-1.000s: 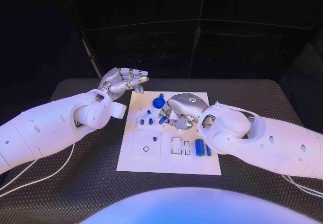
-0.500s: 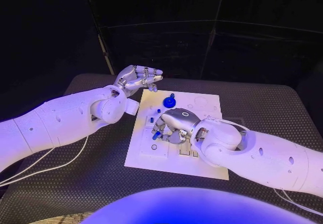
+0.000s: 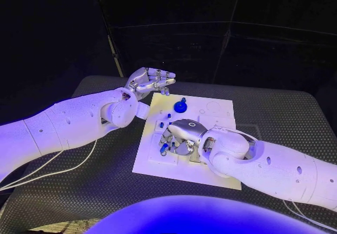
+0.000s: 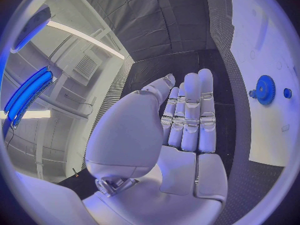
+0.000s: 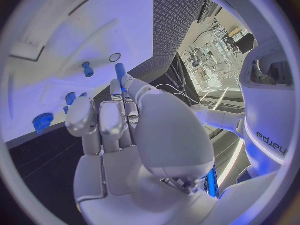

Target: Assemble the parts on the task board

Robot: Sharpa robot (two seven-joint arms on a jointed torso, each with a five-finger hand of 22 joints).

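The white task board (image 3: 214, 109) lies mid-table. A blue gear (image 3: 180, 105) stands near its far left, also seen in the left wrist view as the gear (image 4: 265, 90) and in the right wrist view as the gear (image 5: 42, 121). Small blue pegs (image 3: 168, 116) stand just nearer than it. My right hand (image 3: 184, 136) hovers low over the board's left middle and pinches a small blue cylinder (image 5: 120, 71) at its fingertips; the cylinder's tip (image 3: 163, 149) points at the board. My left hand (image 3: 151, 80) hangs beyond the board's far left corner, fingers together, holding nothing.
Recesses and a round hole (image 5: 115, 57) mark the board (image 5: 94, 25) near the held part. My right forearm (image 3: 281, 168) covers the board's near right area. A white cable (image 3: 56, 165) trails on the black table at the left.
The camera has shifted. My right hand has carried the blue cylinder from the board's far middle toward its near left and lowered it. The left hand stays at the far left corner.
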